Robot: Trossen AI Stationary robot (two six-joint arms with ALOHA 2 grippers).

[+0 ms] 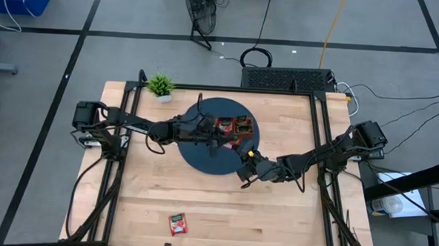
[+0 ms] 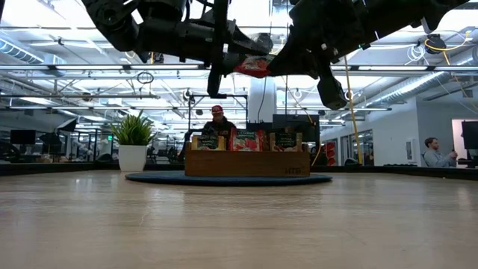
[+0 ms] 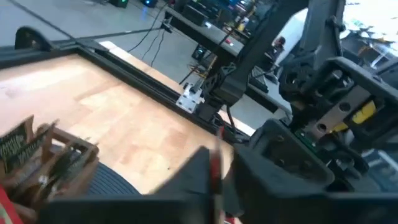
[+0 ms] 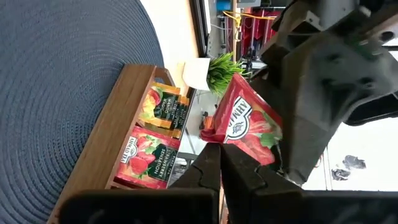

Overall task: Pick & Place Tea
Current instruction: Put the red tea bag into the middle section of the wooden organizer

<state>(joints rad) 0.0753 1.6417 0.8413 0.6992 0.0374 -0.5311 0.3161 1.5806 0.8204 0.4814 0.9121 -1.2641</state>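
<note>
Red tea sachet (image 4: 249, 124) held aloft, near wooden tray (image 4: 102, 146).
Left gripper (image 1: 217, 143) is closing on it; right gripper (image 1: 243, 171) clenched on its edge.

The left arm reaches in from its mount at the bench's (image 1: 141, 208) left edge, stretched nearly straight toward the middle, its left hand (image 1: 213, 143) held high above the surface. The right arm comes from the right edge with its elbow bent, forearm angled toward the centre, and its right hand (image 1: 245, 176) is also raised. The two hands meet close together in the air. The left hand's fingers (image 3: 205, 177) are closing on a red sachet (image 4: 249, 127); the right hand's fingers (image 4: 208, 163) stand nearly together.
</note>
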